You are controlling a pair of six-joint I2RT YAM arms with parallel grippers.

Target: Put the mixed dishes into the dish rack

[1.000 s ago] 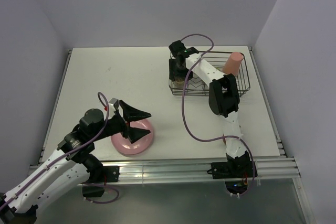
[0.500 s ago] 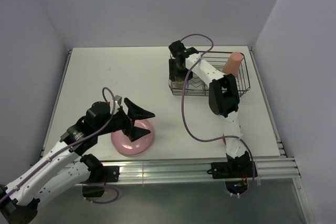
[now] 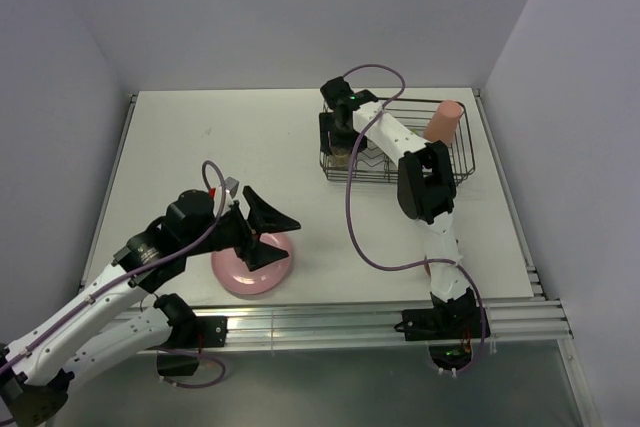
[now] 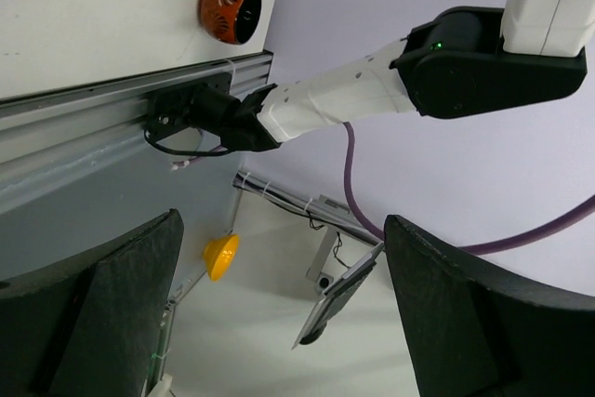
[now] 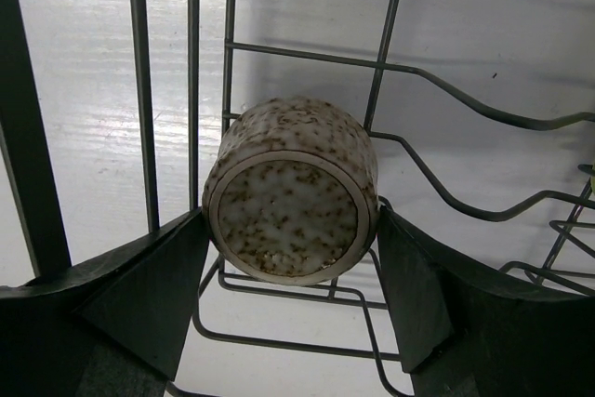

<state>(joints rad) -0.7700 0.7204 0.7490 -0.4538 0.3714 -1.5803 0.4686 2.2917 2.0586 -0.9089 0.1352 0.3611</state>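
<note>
The big pink plate (image 3: 245,272) lies flat near the table's front edge. My left gripper (image 3: 278,237) hangs over its upper right part, jaws wide open and empty; in the left wrist view (image 4: 279,230) it points off past the table edge. The black wire dish rack (image 3: 462,162) stands at the back right, with the salmon-pink tumbler (image 3: 443,119) upright in its right end. My right gripper (image 3: 340,144) is at the rack's left end, opening around the speckled beige cup (image 5: 290,202), base toward the camera over the rack wires (image 5: 390,62). The dark red mug (image 4: 230,6) lies by the front edge. The bowl is hidden.
The right arm's links (image 3: 425,182) reach across the rack's front side. A metal rail (image 3: 330,322) runs along the table's front edge. Walls close the table on the left, back and right.
My left arm has shifted slightly to the right, its open gripper still over the pink plate. The right gripper and the cup have hardly moved.
</note>
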